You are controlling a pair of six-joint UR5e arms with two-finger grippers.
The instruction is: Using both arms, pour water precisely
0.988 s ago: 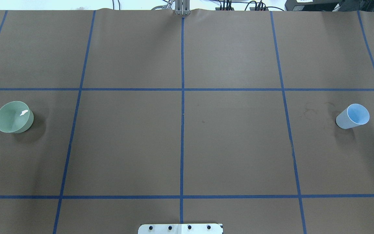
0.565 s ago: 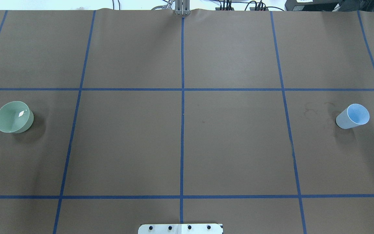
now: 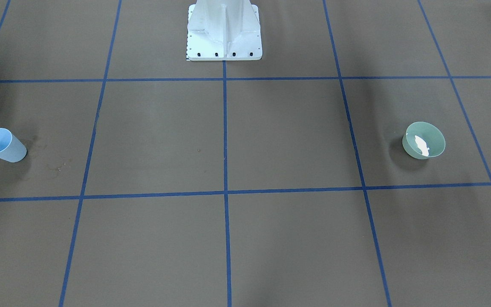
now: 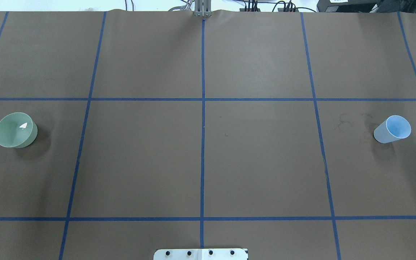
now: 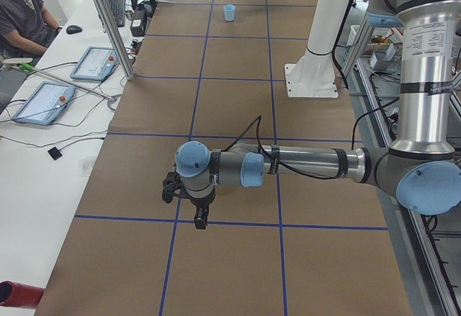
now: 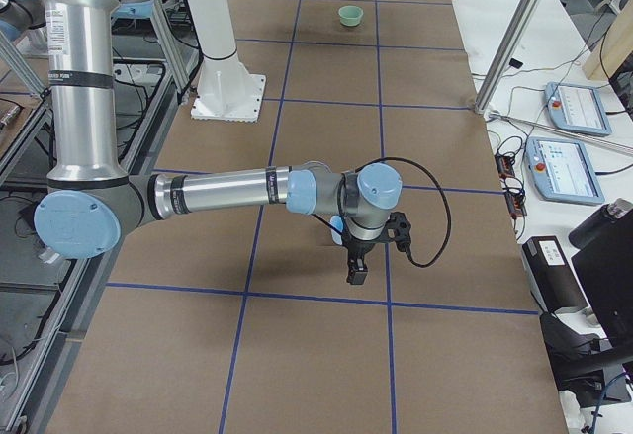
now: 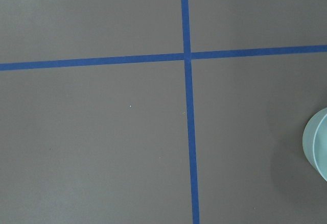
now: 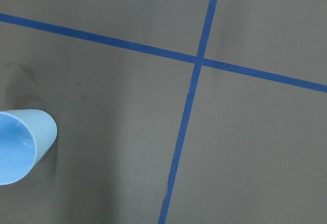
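A green bowl (image 4: 14, 130) stands at the table's left end and also shows in the front view (image 3: 424, 140) and the left wrist view (image 7: 319, 145). The water (image 4: 23, 125) shows in it as a white glint (image 3: 420, 145). A light blue cup (image 4: 392, 129) stands upright at the right end and shows in the right wrist view (image 8: 20, 145). The left arm (image 5: 302, 163) reaches over the table with its gripper (image 5: 198, 219) pointing down. The right arm (image 6: 227, 192) does likewise with its gripper (image 6: 356, 274). I cannot tell whether either gripper is open or shut.
The white bolted pedestal (image 3: 224, 34) stands at the table's middle on the robot's side. Blue tape lines (image 4: 202, 144) divide the brown cover into squares. Faint stains (image 4: 345, 122) lie beside the cup. A seated person (image 5: 21, 14) and tablets (image 5: 43, 100) are off the table's far side.
The white glint of water in the green bowl has changed shape and shrunk. The bowl and the cup have not moved.
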